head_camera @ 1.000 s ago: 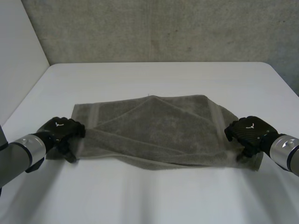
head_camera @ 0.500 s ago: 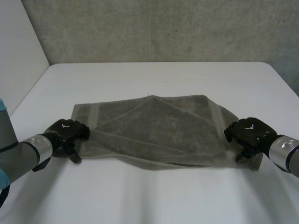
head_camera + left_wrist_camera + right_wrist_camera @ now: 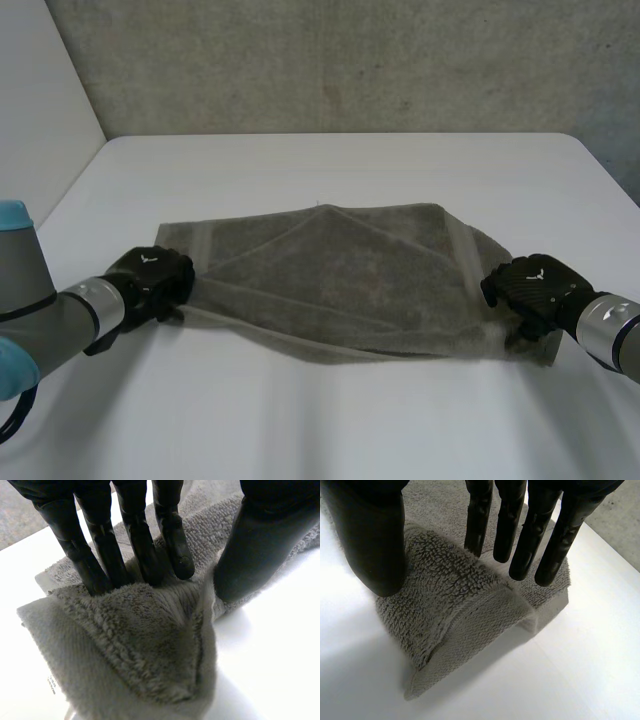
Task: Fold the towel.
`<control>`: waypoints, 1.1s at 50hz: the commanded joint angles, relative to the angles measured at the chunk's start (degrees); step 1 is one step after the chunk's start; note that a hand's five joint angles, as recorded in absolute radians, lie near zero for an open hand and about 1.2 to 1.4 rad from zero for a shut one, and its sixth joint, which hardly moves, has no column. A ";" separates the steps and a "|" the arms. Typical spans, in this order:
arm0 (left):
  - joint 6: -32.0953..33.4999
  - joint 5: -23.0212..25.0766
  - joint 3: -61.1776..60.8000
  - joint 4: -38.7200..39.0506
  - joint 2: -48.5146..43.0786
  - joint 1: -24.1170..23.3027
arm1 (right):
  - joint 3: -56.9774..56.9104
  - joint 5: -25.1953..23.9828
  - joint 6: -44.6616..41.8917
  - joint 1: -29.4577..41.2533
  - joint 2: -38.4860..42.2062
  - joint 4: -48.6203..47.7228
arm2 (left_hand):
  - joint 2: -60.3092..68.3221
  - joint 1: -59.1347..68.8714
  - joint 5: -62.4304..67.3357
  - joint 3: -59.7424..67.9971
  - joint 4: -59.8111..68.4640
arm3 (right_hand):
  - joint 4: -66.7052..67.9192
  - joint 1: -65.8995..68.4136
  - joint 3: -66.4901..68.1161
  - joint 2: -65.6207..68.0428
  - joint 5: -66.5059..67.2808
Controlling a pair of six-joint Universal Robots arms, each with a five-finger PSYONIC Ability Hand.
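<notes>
Rumpled grey terry towel [image 3: 340,285] sits mid white table [image 3: 330,170]. The left hand [image 3: 150,278] and right hand [image 3: 530,288] each pinch a near corner (thumb against fingers). Grips look shallow to me, so a corner could slip out on the lift.

No words or numbers can be read. A small white mark [image 3: 148,258] sits on the left hand [image 3: 156,282], another mark [image 3: 533,270] on the right hand [image 3: 538,292]. A tag [image 3: 52,683] at the towel [image 3: 135,650] corner bears print too small to read.
</notes>
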 commanded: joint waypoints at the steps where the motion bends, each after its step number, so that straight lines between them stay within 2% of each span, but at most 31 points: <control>1: -2.61 0.00 0.29 0.07 0.46 0.01 | 0.65 0.07 -0.01 0.16 -0.08 0.09 | 5.39 5.14 5.24 5.01 5.81 | 0.74 0.50 0.68 0.37 0.26; 4: -3.58 0.00 0.20 -0.01 0.64 0.01 | 1.08 0.24 0.08 0.16 -0.52 0.26 | 9.91 9.66 9.76 9.53 10.33 | 0.58 0.34 0.52 0.21 0.09; 9: -4.28 0.09 -0.33 -0.01 0.90 0.01 | 1.35 0.42 2.72 0.07 -3.51 1.50 | 10.08 9.83 9.93 9.69 10.50 | -0.10 -0.34 -0.16 -0.47 -0.59; 14: -4.28 0.09 -1.12 -0.19 1.51 -0.17 | 1.35 -1.25 6.67 -0.19 -8.86 4.65 | 10.08 9.83 9.93 9.69 10.50 | -2.44 -2.68 -2.50 -2.82 -2.93; 21: -4.37 0.09 -1.91 -0.28 2.31 -0.17 | 1.87 -4.14 6.24 0.07 -10.62 8.96 | 10.08 9.83 9.93 9.69 10.50 | -4.30 -4.54 -4.36 -4.68 -4.79; 28: -5.69 0.09 -2.09 -0.37 2.84 0.18 | 2.93 -4.59 2.01 0.16 -9.48 9.93 | 10.08 9.83 9.93 9.69 10.50 | -3.97 -4.20 -4.03 -4.34 -4.45; 30: -7.18 0.35 -2.09 -0.45 2.92 0.44 | 3.02 -4.15 -0.70 -0.01 -7.04 9.15 | 10.08 9.83 9.93 9.69 10.50 | -3.13 -3.37 -3.19 -3.50 -3.62; 36: -8.42 0.80 -2.26 -0.54 3.10 0.62 | 1.35 -4.06 -1.77 -0.28 -2.01 5.36 | 10.08 9.83 9.93 9.69 10.50 | -1.95 -2.19 -2.01 -2.32 -2.44; 39: -8.50 1.15 -2.44 -0.63 3.71 0.53 | -0.15 -3.71 -1.59 -0.28 0.89 2.29 | 10.08 9.83 9.93 9.69 10.50 | 1.58 1.35 1.52 1.21 1.10; 40: -8.59 1.76 -2.70 -0.63 3.98 0.62 | -1.02 -3.62 -1.50 -0.19 2.10 1.24 | 10.08 9.83 9.93 9.69 10.50 | 9.91 9.67 9.85 9.54 9.42; 41: -8.59 2.55 -3.14 -0.54 4.33 0.71 | -2.33 -3.54 -1.15 0.07 3.07 0.62 | 10.08 9.83 9.93 9.69 10.50 | 24.81 24.58 24.76 24.44 24.33; 42: -8.59 2.55 -3.14 -0.54 4.33 0.71 | -2.34 -3.54 -1.15 0.07 3.08 0.62 | 10.08 9.83 9.93 9.69 10.50 | 24.96 24.73 24.90 24.59 24.48; 43: -8.59 3.51 -3.49 -0.54 4.50 0.80 | -3.82 -3.45 -0.45 0.25 3.69 0.44 | 10.08 9.83 9.93 9.69 10.50 | 38.45 38.22 38.39 38.08 37.97; 44: -8.59 3.52 -3.49 -0.54 4.50 0.80 | -3.84 -3.45 -0.45 0.25 3.70 0.44 | 10.08 9.83 9.93 9.69 10.50 | 38.59 38.35 38.53 38.22 38.10; 45: -8.68 4.39 -3.58 -0.54 4.85 0.80 | -5.49 -3.27 0.95 0.42 3.96 0.44 | 10.08 9.83 9.93 9.69 10.50 | 45.86 45.62 45.80 45.49 45.37; 52: -8.77 5.89 -3.84 -0.28 5.56 0.97 | -14.82 -2.74 12.12 0.78 4.75 0.70 | 10.08 9.83 9.93 9.69 10.50 | 45.93 45.69 45.87 45.56 45.44; 54: -8.85 5.89 -3.84 0.07 5.56 1.23 | -22.34 -2.40 19.12 2.35 8.86 2.97 | 10.08 9.83 9.93 9.69 10.50 | 45.93 45.69 45.87 45.56 45.44; 55: -8.85 5.89 -3.84 0.07 5.56 1.24 | -22.38 -2.39 19.15 2.36 8.88 2.99 | 10.08 9.83 9.93 9.69 10.50 | 45.93 45.69 45.87 45.56 45.44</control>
